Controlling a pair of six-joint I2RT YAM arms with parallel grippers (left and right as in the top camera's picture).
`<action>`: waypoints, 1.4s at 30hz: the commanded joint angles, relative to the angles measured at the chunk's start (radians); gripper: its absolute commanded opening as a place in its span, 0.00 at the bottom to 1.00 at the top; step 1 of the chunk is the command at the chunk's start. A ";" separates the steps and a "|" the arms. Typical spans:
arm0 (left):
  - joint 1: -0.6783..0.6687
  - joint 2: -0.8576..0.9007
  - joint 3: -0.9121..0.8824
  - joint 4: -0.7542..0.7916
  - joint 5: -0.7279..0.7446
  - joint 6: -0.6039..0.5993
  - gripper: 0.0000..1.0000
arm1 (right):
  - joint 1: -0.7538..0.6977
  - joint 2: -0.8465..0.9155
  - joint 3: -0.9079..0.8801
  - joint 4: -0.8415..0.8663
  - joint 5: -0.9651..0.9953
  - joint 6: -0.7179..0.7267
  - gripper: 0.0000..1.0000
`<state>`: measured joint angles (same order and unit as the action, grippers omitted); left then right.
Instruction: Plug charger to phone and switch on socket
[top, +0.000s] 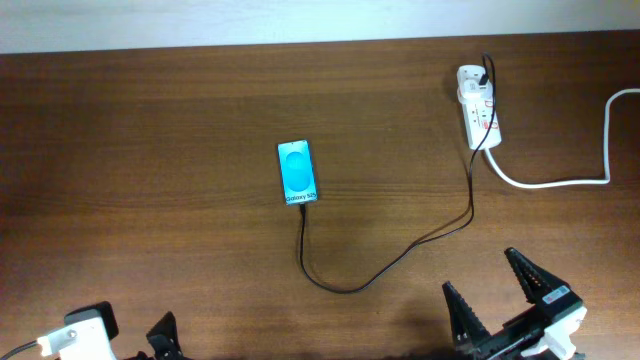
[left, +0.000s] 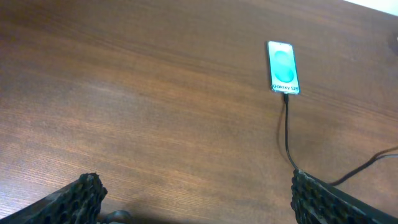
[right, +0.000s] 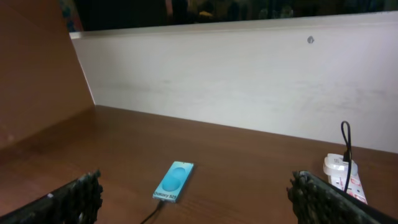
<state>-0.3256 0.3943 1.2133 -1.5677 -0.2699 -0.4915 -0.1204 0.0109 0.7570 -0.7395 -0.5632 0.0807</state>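
The phone (top: 297, 172) lies flat mid-table, its cyan screen facing up. The thin black charger (top: 400, 255) cable meets the phone's near short edge, loops across the wood and runs up to the white socket (top: 480, 105) at the far right. Whether the socket's red switches are on is too small to tell. My left gripper (left: 196, 183) hovers open at the near left, well short of the phone (left: 283, 66). My right gripper (top: 481, 272) is open at the near right, empty, looking towards the phone (right: 173, 182) and socket (right: 345, 174).
A thick white cord (top: 560, 183) leaves the socket and curves off the right edge. A pale wall (right: 249, 81) closes the far side of the brown wooden table (top: 150, 150). A brown panel (right: 31, 68) stands at the left in the right wrist view.
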 joint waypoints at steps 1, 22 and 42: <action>-0.003 -0.006 0.002 0.002 -0.015 -0.009 0.99 | 0.010 -0.006 -0.068 0.098 -0.009 0.010 0.98; -0.003 -0.006 0.002 0.002 -0.015 -0.009 0.99 | 0.147 -0.007 -0.753 1.048 0.288 0.165 0.98; -0.003 -0.006 0.002 0.002 -0.015 -0.009 0.99 | 0.146 -0.007 -0.752 0.668 0.470 0.164 0.98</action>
<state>-0.3256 0.3943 1.2133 -1.5673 -0.2707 -0.4915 0.0177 0.0113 0.0105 -0.0643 -0.1047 0.2367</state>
